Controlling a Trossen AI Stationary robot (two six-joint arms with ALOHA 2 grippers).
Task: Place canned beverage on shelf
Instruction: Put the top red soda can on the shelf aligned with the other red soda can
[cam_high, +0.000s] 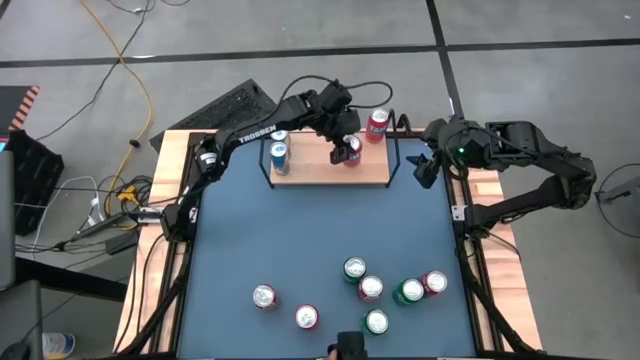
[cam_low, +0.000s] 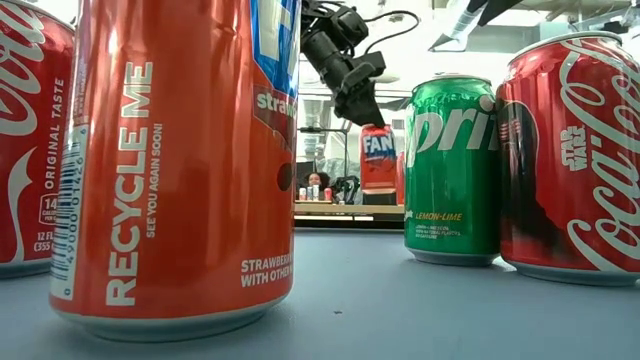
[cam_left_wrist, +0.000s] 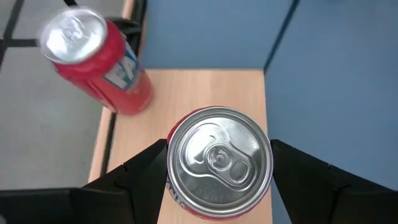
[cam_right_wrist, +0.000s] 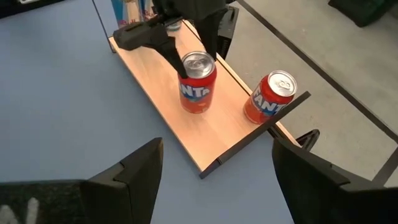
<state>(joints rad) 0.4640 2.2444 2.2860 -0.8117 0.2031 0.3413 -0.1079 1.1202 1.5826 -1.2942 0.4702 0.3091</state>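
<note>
- In the low view, big cans close to the lens hid most of the table; the shelf showed only as a thin strip far behind them.
- The left gripper stood over the shelf, its fingers on either side of a red can. Whether they pressed the can or stood just clear of it could not be told from the left wrist view.
- The right wrist view showed that can upright on the board, under the left gripper.
- Four cans were on the shelf: the red one in the gripper, a second red can at the right end, and two blue-and-white cans at the left end, one partly covered by the left arm.
- Seven cans stood on the blue table at the near side: four red and three green, the labels too small to read from above.
- The right gripper hung just beyond the shelf's right end, fingers spread, holding nothing.
</note>
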